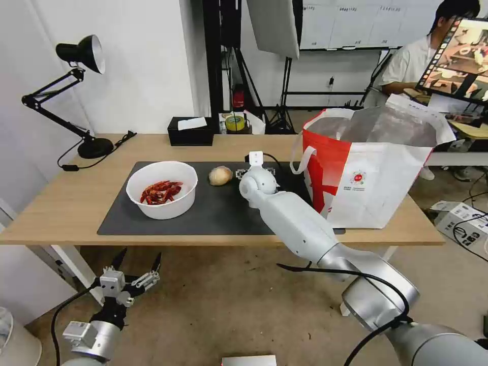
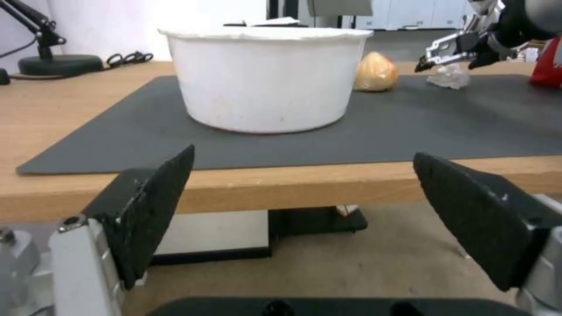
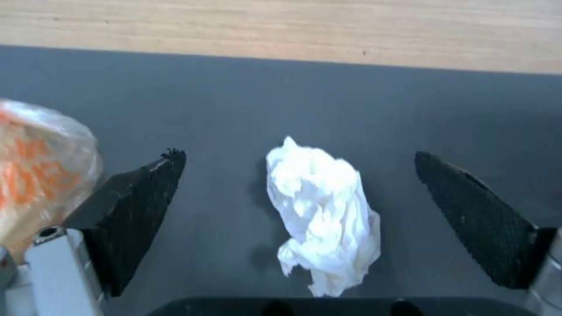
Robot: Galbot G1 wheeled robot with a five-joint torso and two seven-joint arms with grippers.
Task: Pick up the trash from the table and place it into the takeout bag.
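Right gripper [image 3: 296,175] over dark mat [image 3: 293,96], jaws spread wide, crumpled tissue [image 3: 321,215] directly beneath, centred between both fingers, long axis running along gap, not across. Takeout bag [image 1: 371,173] just right. Left gripper [image 2: 304,193] parked below near table [image 1: 61,203] edge, jaws apart, empty.

In the head view the right arm [image 1: 300,223] hides its own gripper and the crumpled tissue [image 3: 322,219]. The wrapped ball [image 3: 35,175] is cut off, its orange print perhaps lettering.

white bowl [image 1: 161,195] | dark grey mat [image 1: 213,208] | red-and-white bag [image 1: 368,173]
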